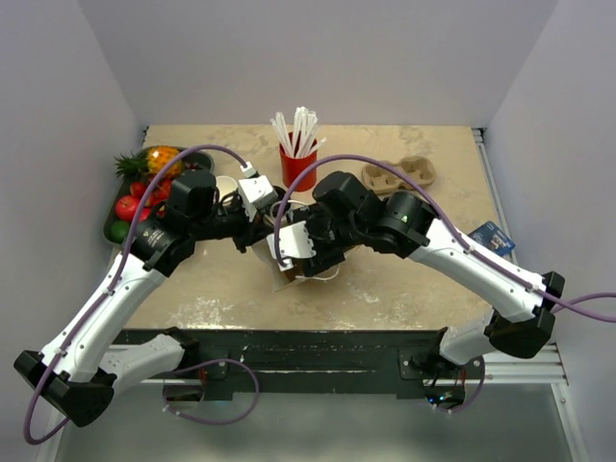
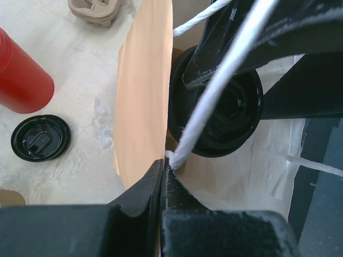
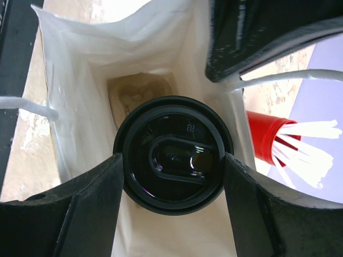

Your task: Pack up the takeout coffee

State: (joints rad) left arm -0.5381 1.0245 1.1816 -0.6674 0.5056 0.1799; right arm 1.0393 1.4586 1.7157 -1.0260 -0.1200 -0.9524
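Right wrist, takeout coffee (image 3: 172, 152) in end effector (image 3: 172, 160)

The table (image 1: 404, 284) has a beige, mottled top. A red cup (image 1: 297, 166) of white straws stands toward its far edge. Just right of the red cup lies a cardboard carrier (image 1: 398, 174). Near the cup, on the arms' side, a paper bag (image 1: 306, 272) stands upright and open, with a loose black lid (image 2: 40, 137) flat between the two. Left of the cup sits an open tan cup (image 1: 225, 183), and beyond that, at the table's edge, a dark tray (image 1: 109, 223) of fruit. Well right of the cup, a blue card (image 1: 491, 237) rests at the rim.
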